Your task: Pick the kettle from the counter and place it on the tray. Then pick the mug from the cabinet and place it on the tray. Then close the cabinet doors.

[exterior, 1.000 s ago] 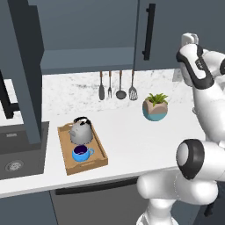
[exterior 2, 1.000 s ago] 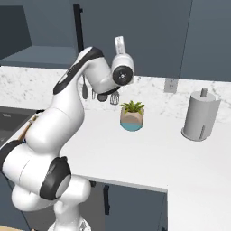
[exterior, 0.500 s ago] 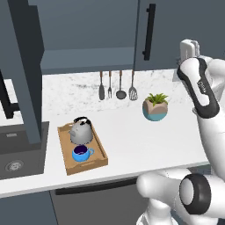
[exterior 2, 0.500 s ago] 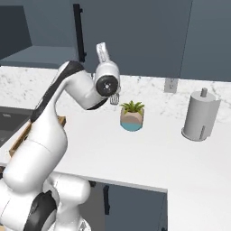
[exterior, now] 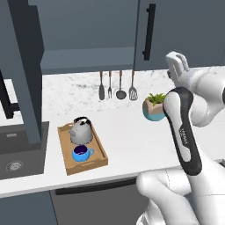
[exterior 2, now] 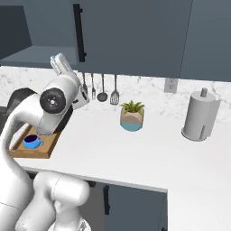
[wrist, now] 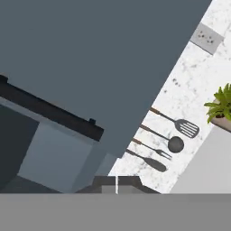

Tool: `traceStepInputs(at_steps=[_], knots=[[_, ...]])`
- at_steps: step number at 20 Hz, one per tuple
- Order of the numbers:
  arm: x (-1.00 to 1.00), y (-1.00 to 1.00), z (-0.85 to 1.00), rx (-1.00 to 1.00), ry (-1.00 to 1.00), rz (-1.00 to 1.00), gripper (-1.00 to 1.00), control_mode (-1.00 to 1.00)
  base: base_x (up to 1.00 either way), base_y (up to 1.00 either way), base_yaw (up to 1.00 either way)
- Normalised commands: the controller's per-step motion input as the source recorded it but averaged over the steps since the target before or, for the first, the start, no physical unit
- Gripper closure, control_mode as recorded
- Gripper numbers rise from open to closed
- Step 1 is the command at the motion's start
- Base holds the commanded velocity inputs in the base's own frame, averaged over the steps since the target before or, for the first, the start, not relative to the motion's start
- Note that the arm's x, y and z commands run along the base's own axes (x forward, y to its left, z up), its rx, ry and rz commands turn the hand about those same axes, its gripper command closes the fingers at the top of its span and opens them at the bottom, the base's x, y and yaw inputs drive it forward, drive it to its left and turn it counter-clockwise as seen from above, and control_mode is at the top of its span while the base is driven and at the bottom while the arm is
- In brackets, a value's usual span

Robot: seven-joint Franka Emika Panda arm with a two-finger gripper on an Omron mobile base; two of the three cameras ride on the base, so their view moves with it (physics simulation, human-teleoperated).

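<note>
Pincer [wrist: 116, 185] is sitting fully closed, gripping nothing, raised near the dark blue-grey right cabinet door [exterior: 184, 35] with its black bar handle [exterior: 148, 31]. Squat grey metal kettle [exterior: 81, 131] and small blue mug [exterior: 81, 153] are sitting on the light-brown wooden tray [exterior: 66, 153] on the white marbled counter [exterior: 127, 136]. Left cabinet door [exterior: 19, 70] is standing open.

Four kitchen utensils [exterior: 117, 86] hang in a row on the marbled wall: a spoon, a fork, a ladle and a slotted spatula. To their right stands a teal-and-beige plant pot [exterior: 153, 106] holding a spiky green plant. Farther right are a wall socket [exterior 2: 170, 85] and a grey paper towel holder [exterior 2: 200, 115]. A dark sink [exterior: 19, 149] sits at far left.
</note>
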Motion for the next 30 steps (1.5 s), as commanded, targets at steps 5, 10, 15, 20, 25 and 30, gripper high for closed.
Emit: traceStepInputs(at_steps=[5,10,15,20,25,30], knots=[[-1.00,1.00,0.00,-0.17,0.01,-0.19,1.00,-1.00,0.00,0.00,0.00],[-0.11,0.89,-0.76,-0.57,0.19,0.26,1.00,-1.00,0.00,0.00,0.00],[0.10,0.39,-0.85,-0.84,0.01,0.30,1.00,-1.00,0.00,0.00,0.00],[-0.02,0.80,-0.38,-0.73,-0.02,0.37,1.00,-1.00,0.00,0.00,0.00],[0.00,0.70,-0.32,-0.73,-0.07,0.46,1.00,-1.00,0.00,0.00,0.00],[0.00,0.03,-0.39,-0.74,-0.13,0.50,1.00,-1.00,0.00,0.00,0.00]])
